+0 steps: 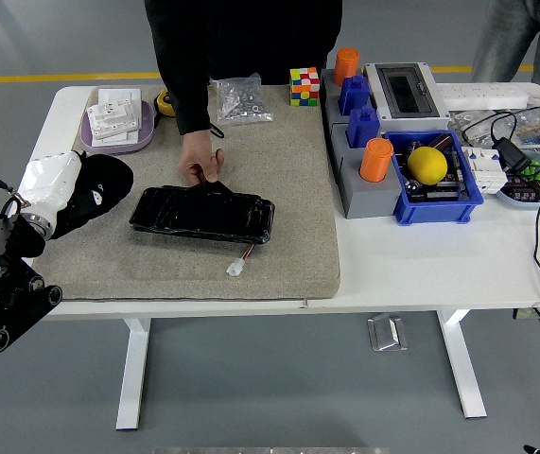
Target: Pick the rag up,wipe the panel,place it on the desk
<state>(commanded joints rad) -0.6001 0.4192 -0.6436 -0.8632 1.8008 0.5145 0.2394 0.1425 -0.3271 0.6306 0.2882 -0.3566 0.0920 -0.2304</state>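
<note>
A black glossy panel [201, 214] lies flat on the grey mat [251, 170], with a small white connector [236, 269] at its near side. A person's hand [199, 161] rests on the panel's far edge. My left hand [57, 187], white-shelled, is at the mat's left edge, shut on a black rag [99, 187] that lies bunched left of the panel, apart from it. The right arm does not show.
A purple tray [116, 123] with white parts sits at the back left. On the mat's back edge are a bag of screws [241, 99] and a colour cube [304, 86]. To the right stand a grey block with orange cylinders [375, 159], a blue bin [435, 180] and cables.
</note>
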